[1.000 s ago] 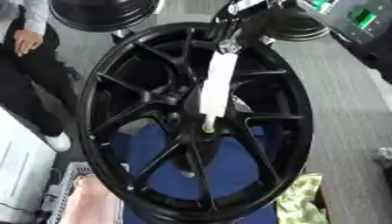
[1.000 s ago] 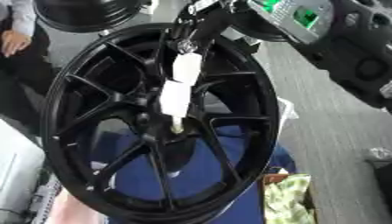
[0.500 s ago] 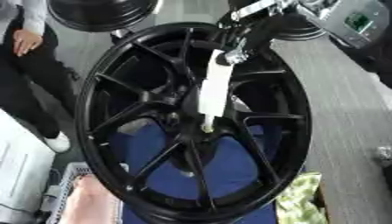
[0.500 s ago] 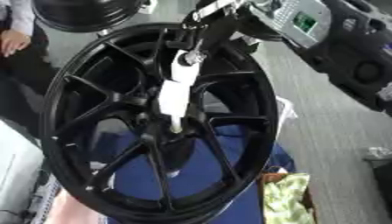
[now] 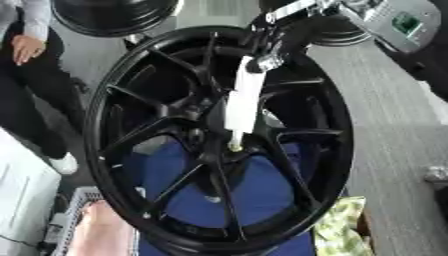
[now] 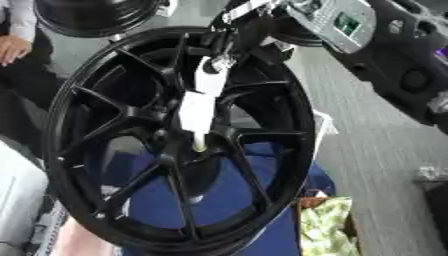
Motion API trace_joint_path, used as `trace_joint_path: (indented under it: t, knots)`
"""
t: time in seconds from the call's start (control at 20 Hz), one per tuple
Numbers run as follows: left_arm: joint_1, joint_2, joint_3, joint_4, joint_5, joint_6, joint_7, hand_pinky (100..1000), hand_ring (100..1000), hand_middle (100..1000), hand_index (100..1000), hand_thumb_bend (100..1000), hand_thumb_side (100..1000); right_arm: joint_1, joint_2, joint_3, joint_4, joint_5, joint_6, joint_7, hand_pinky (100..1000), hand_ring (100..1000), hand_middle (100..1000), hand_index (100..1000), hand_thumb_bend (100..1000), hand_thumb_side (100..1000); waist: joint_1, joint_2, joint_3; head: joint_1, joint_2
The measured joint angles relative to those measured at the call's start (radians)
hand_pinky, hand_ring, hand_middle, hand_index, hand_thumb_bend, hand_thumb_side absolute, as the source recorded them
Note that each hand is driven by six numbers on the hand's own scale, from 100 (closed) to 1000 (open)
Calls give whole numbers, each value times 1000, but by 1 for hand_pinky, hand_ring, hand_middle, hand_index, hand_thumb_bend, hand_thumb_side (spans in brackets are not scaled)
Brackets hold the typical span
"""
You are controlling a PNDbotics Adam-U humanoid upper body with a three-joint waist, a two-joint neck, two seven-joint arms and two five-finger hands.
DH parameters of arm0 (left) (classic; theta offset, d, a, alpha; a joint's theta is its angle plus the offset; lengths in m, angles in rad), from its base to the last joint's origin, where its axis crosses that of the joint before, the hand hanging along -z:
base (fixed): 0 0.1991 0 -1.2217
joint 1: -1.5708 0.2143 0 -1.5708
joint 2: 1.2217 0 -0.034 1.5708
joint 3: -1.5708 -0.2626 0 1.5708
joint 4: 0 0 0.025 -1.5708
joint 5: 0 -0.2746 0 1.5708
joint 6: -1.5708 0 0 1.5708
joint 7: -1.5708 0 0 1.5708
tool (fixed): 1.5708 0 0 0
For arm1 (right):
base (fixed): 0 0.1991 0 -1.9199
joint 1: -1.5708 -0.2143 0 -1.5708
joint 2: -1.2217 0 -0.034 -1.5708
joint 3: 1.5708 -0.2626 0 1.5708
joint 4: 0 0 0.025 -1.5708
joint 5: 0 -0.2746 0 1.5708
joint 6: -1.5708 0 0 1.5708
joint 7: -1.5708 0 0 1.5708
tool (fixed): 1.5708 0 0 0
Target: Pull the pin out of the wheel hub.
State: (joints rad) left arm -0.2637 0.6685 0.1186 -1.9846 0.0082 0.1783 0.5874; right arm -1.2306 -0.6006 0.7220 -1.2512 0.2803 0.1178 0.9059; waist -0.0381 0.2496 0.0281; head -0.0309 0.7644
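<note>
near edge: blue cloth (image 5: pixel 254 195) under the wheel, yellow-green rag (image 5: pixel 341 232) at lower right.
wheel hub: black multi-spoke wheel hub (image 5: pixel 219 145) fills the view, face toward the head camera, rim tilted.
pin: white pin (image 5: pixel 243 105), long axis running from beside the hub centre up and slightly right toward the top rim; lower tip sits in a bolt hole beside the centre, so it looks not fully out.
right hand: right hand (image 5: pixel 271 42) comes in from upper right, fingers curled round the pin's top end, clamped on it.
key relation: the pin hangs below the right hand, tip pointing down at the hub. Judging by that, the pull goes along the axis, up and right, away from the bolt hole.
left hand: not visible in either view.
risk: any sideways drift could bind the tip in the bolt hole.
far: second black wheel (image 5: pixel 109 15) behind.
</note>
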Motion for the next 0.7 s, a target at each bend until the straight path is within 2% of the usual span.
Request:
trace_joint_path:
  t: [0.45, 0.7]
  knots:
    - [1, 0, 0, 0, 0, 1, -3, 643, 996, 741, 766, 503, 736, 5, 4, -10, -1, -23, 1, 2, 926, 907, 838, 974, 105, 685, 0, 0, -1, 0, 0]
    - [7, 0, 0, 0, 0, 3, -4, 644, 996, 741, 766, 503, 735, 7, -25, -21, -61, -46, 29, 2, 922, 898, 831, 971, 100, 664, 0, -2, -6, 1, 0]
